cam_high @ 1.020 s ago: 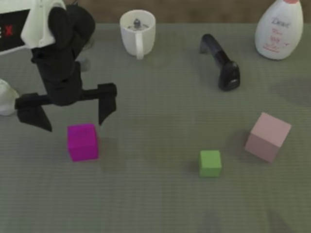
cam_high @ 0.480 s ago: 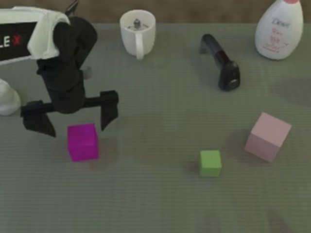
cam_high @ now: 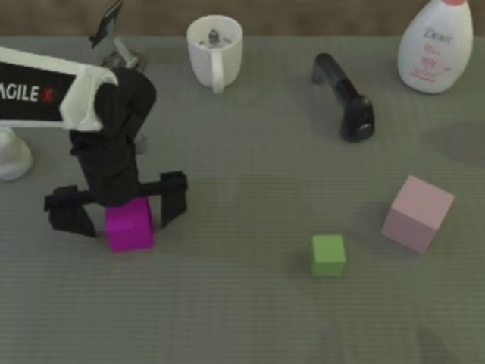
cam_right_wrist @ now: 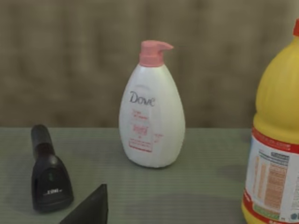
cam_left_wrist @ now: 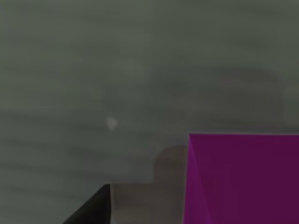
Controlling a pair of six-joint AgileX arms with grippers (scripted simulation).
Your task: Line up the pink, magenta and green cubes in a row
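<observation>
The left gripper [cam_high: 116, 208] sits low over the magenta cube [cam_high: 129, 226] at the table's left, its fingers spread wide, one on each side of the cube and clear of its faces (the wrist view shows a gap beside the cube [cam_left_wrist: 243, 179]). The green cube [cam_high: 328, 255] and pink cube [cam_high: 417, 213] lie well apart to the right.

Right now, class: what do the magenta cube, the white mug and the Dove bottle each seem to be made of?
Magenta cube: matte, uniform colour with no shine, perhaps painted wood or plastic; it cannot be told which.
White mug: looks like glazed ceramic, with thick smooth walls.
Dove bottle: smooth white plastic, soft sheen, pink pump cap.
</observation>
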